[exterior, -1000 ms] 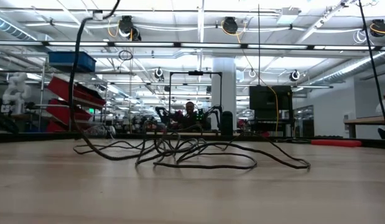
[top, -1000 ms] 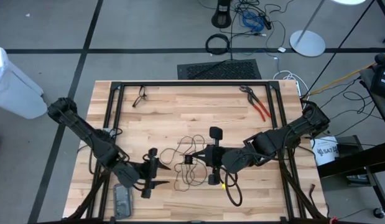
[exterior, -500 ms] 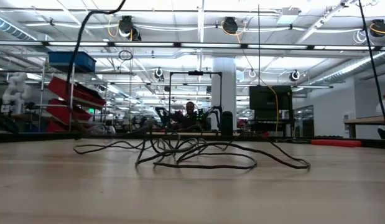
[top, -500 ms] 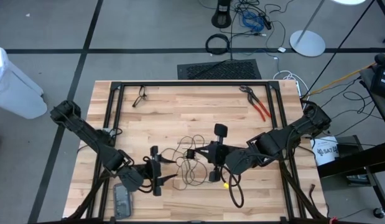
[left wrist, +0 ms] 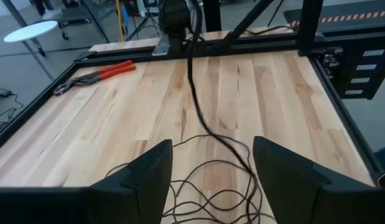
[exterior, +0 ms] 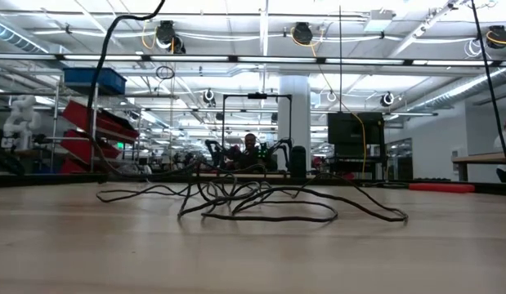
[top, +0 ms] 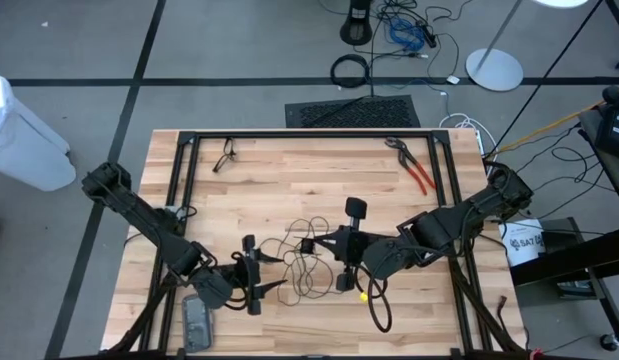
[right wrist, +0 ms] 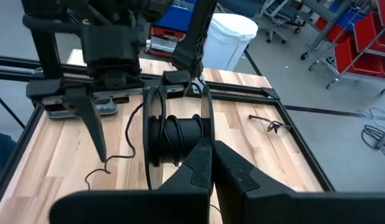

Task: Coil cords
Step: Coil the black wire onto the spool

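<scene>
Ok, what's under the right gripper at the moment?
Loose loops of the black cord lie on the wooden table beside the shut right gripper. Directly beneath it, the arm hides the surface.

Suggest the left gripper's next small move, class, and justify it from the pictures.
Probably lower and close on a strand. The left gripper is open at the left edge of the loose cord, strands lying between its fingers in the wrist view. The right gripper is shut over the tangle's right side.
</scene>
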Controlling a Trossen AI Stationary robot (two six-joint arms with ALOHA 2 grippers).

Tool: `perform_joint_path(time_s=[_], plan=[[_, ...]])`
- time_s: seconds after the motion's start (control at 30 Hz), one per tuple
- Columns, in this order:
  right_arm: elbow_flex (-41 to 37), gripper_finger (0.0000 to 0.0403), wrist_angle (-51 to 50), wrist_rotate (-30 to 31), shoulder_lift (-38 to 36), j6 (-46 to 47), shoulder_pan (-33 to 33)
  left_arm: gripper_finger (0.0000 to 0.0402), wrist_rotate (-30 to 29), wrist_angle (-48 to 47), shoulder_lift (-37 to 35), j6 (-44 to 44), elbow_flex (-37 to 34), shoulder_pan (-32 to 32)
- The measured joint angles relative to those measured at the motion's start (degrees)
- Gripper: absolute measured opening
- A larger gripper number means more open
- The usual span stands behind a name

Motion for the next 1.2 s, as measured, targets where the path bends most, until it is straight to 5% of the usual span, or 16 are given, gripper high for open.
perform_joint_path(time_s=[0.27, 0.93, 1.2], plan=[[0.0, 0.0000, 0.0, 0.0, 0.0, 0.0, 0.0, 0.0217, -0.1, 0.0, 1.3, 0.3, 0.0, 0.6], [0.0, 0.0000, 0.0, -0.1, 0.0, -0.1, 0.0, 0.0010, -2.8, -0.7, 1.3, 0.3, 0.0, 0.7], [0.0, 0.0000, 2.4, -0.1, 0.0, 5.4, 0.0, 0.0003, -8.4, -2.3, 1.3, -3.0, 0.0, 1.1]])
